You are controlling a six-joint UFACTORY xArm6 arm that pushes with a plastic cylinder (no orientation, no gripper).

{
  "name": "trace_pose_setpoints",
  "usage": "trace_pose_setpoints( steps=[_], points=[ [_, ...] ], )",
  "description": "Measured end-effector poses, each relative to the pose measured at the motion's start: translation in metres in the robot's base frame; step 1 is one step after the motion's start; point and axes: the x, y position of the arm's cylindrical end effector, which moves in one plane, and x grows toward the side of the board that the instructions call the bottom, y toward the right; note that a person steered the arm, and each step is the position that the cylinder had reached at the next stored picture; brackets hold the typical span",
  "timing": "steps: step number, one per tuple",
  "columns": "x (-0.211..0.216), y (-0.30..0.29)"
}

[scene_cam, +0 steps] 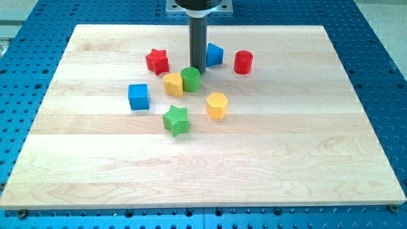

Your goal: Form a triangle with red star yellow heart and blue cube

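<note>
The red star (pixel 157 61) lies at the upper left of the cluster. The yellow heart (pixel 173 83) sits below and right of it, touching a green cylinder (pixel 190 79). The blue cube (pixel 138 97) is to the left of the heart, apart from it. My tip (pixel 197 69) is just above the green cylinder in the view, right at its far edge. It stands between the red star and a second blue block (pixel 214 55), whose shape I cannot make out.
A red cylinder (pixel 243 62) stands right of the second blue block. A yellow hexagonal block (pixel 217 105) and a green star (pixel 176 119) lie below the cluster. The wooden board (pixel 305 159) rests on a blue perforated table.
</note>
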Motion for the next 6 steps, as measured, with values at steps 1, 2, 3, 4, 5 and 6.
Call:
trace_pose_setpoints(
  steps=[1,2,3,4,5,6],
  points=[
    [0.005,-0.042],
    [0.014,-0.051],
    [0.037,-0.046],
    [0.058,-0.032],
    [0.07,-0.018],
    [0.09,-0.064]
  ],
)
